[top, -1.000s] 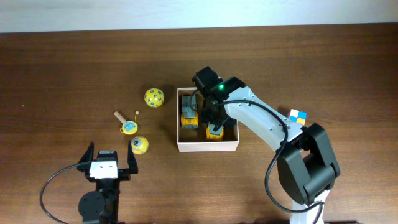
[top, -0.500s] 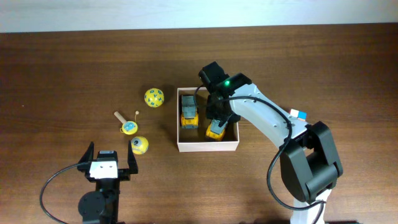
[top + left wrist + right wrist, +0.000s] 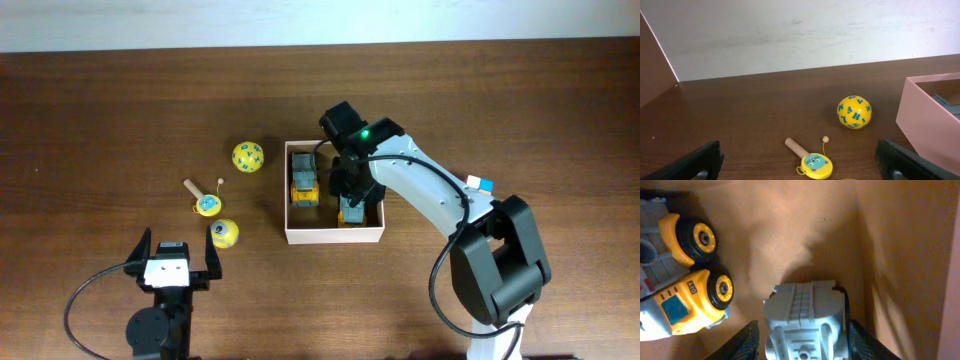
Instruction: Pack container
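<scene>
Lying in container (image 3: 333,236), 2 toy trucks (image 3: 303,180)

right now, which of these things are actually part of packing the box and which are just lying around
In the job:
- container
- yellow truck lying inside it
- second truck, also inside, flanked by the right tool

Lying about on the table, outside the container (possibly packed later):
- letter ball
- small yellow ball
- rattle drum
- colour cube
</scene>
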Motion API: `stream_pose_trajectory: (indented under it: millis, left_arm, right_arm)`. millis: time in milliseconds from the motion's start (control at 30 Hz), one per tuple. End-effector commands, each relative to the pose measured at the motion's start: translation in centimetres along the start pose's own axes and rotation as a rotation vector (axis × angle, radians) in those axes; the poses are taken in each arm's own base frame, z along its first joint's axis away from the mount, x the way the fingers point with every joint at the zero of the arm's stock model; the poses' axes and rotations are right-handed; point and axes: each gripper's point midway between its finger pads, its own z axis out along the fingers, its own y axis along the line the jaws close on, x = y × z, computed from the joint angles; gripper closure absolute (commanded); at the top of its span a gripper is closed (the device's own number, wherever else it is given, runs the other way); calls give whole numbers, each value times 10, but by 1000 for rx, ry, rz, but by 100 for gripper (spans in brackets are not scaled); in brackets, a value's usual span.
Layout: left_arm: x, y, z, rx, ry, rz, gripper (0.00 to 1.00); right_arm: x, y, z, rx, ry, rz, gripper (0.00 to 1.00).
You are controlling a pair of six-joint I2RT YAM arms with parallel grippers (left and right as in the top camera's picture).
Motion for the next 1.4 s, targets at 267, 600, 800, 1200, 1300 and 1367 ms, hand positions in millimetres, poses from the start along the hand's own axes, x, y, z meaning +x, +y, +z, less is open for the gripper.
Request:
stream_pose_trajectory:
  millis: [267, 600, 800, 1200, 1300, 1367]
  left_arm:
    - [3, -3, 0, 14, 3, 16, 1]
    - [3, -3, 0, 14, 3, 16, 1]
    - [3, -3, 0, 14, 3, 16, 1]
    - [3, -3, 0, 14, 3, 16, 1]
    - [3, -3, 0, 14, 3, 16, 1]
    - [3, -3, 0, 14, 3, 16, 1]
  right_arm:
    - [12, -7, 1, 22, 51, 29, 45]
    - [10, -5, 1, 16, 44, 6, 64]
    - [4, -2, 1, 3, 19, -21, 64]
    - [-34, -4, 0, -43, -86, -91, 63]
    - [-43, -9, -1, -45, -104, -102, 63]
    - [-49, -11, -1, -49, -119, -120, 63]
